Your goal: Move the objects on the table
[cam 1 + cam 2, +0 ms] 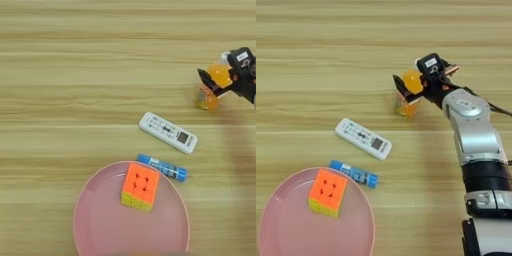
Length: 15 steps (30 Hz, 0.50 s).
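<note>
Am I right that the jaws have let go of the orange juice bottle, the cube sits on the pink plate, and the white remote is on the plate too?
Not quite. The white remote lies on the bare table, off the pink plate, as the right eye view shows. The rest holds: the right gripper has let go of the orange juice bottle, and the cube is on the plate.

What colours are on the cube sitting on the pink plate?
The cube shows an orange top and yellow-green sides, clearest in the left eye view.
</note>
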Motion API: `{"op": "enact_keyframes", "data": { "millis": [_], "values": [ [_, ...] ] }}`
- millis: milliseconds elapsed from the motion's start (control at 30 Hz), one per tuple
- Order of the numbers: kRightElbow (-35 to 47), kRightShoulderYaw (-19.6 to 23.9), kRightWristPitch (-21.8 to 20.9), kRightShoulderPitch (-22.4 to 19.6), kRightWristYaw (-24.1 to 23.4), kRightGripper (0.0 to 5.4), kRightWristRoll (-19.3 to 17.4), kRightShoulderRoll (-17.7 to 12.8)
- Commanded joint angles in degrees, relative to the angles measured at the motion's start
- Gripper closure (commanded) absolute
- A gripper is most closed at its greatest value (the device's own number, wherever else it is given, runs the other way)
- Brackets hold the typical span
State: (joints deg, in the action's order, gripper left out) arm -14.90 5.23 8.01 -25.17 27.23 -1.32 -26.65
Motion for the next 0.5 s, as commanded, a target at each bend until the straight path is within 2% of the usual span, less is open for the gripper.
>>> {"op": "enact_keyframes", "data": {
  "millis": [33, 200, 333, 433, 500],
  "values": [
    [4.18, 2.28, -4.47, -5.72, -1.8, 0.04, -1.13, -1.19],
    [8.18, 3.22, -8.59, -5.38, -0.65, 0.04, -3.24, -0.21],
    [12.22, 3.42, -10.73, -4.48, 1.2, 0.04, -6.26, 0.63],
    [17.12, 2.99, -10.91, -2.87, 4.56, 0.04, -10.35, 1.44],
    [21.22, 2.46, -9.58, -1.32, 7.84, 0.04, -14.62, 1.81]
  ]
}}
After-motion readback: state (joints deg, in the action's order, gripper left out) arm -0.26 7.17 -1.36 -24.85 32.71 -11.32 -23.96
